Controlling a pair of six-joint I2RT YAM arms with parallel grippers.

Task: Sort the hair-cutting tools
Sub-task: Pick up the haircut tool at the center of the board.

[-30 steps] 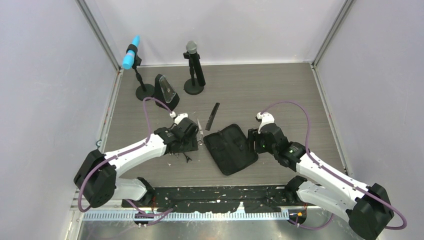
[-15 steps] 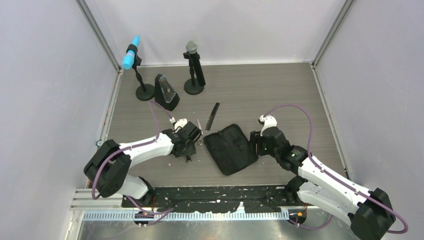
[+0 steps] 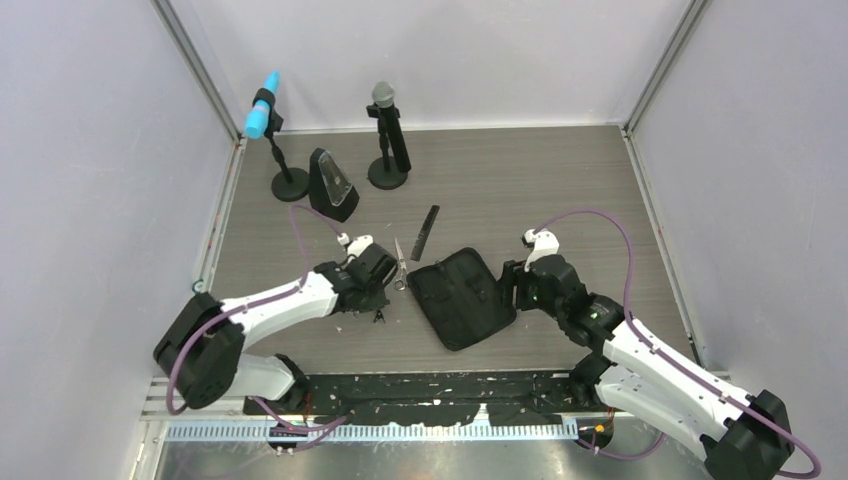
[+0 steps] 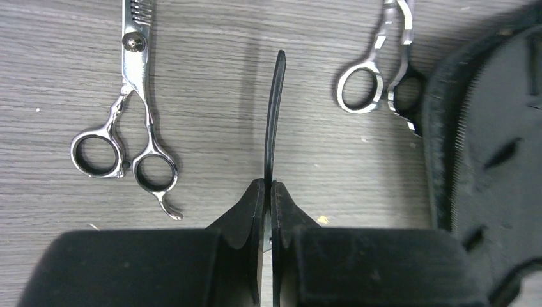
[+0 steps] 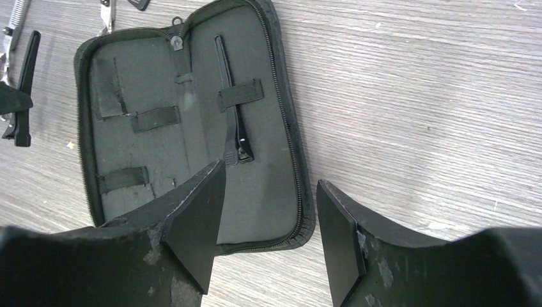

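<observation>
Clamped tight, the left gripper [image 4: 269, 192] has its jaws pressed together around the middle of a thin black hair clip [image 4: 275, 109]. The clip pokes straight out ahead of the fingertips, over the grey wood-grain table [image 4: 211, 147]. Whether its far tip touches the surface, I can't tell.

Off to the left lie the thinning scissors [image 4: 135, 64], toothed blade pointing away, both finger rings flat on the table and well clear of the clip. On the right, the second scissors [image 4: 383, 32] sit with one ring right up against the rim of the black zippered pouch [image 4: 447, 160].

Over on the other side, the right gripper [image 5: 268, 217] hangs with its fingers spread wide and nothing between them, above the near edge of the pouch, which lies unzipped and open flat. Inside, a second hair clip [image 5: 231, 121] is tucked under an elastic strap [image 5: 240, 94].

From the top view, the long black comb [image 3: 427, 232] lies on the table beyond the pouch, apart from both arms.
</observation>
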